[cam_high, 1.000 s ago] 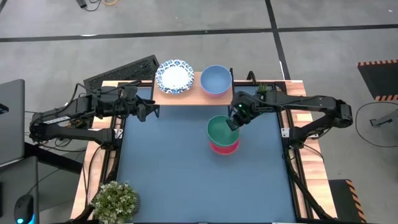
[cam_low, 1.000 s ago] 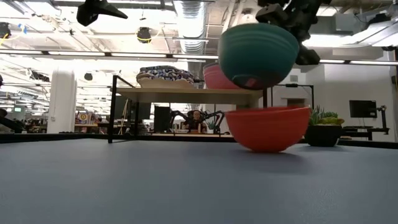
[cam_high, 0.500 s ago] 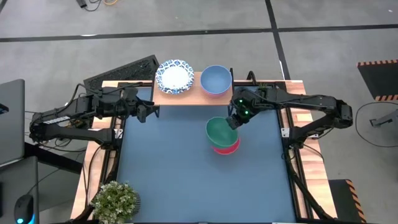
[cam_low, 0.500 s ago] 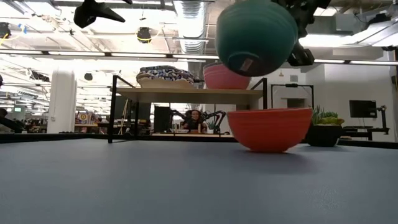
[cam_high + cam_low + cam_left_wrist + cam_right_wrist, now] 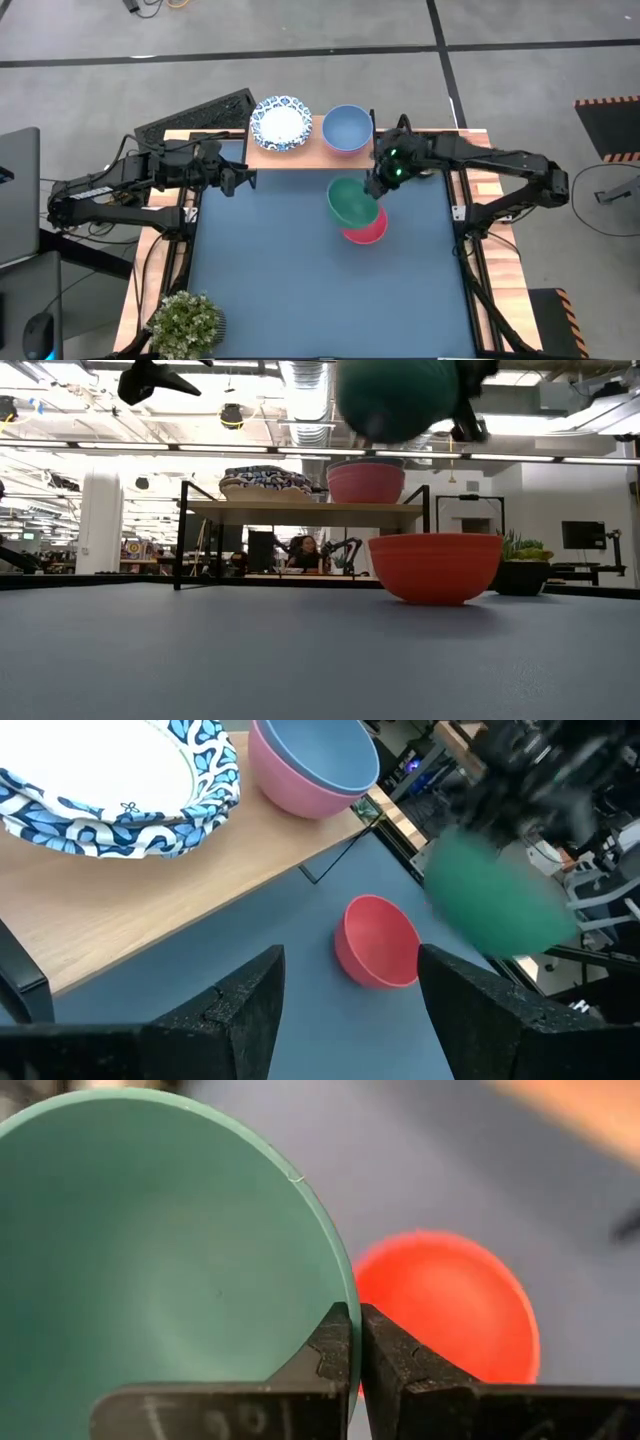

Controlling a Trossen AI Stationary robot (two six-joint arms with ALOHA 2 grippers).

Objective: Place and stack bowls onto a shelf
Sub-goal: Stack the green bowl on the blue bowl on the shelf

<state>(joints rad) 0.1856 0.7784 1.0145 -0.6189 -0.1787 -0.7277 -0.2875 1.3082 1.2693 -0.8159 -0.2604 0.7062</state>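
One green bowl (image 5: 352, 203) pinched by rim in right gripper (image 5: 377, 190) — up above red bowl (image 5: 366, 228). Left gripper (image 5: 350, 982) half open, beside shelf (image 5: 300, 155).

2 dark jointed arms (image 5: 500, 165), black cables

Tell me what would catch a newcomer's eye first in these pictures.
The green bowl hangs in mid-air, pinched at its rim by the right gripper, above the red bowl sitting on the blue table. Behind them, the shelf holds blue-patterned white plates beside a lavender-blue bowl nested in a pink one.
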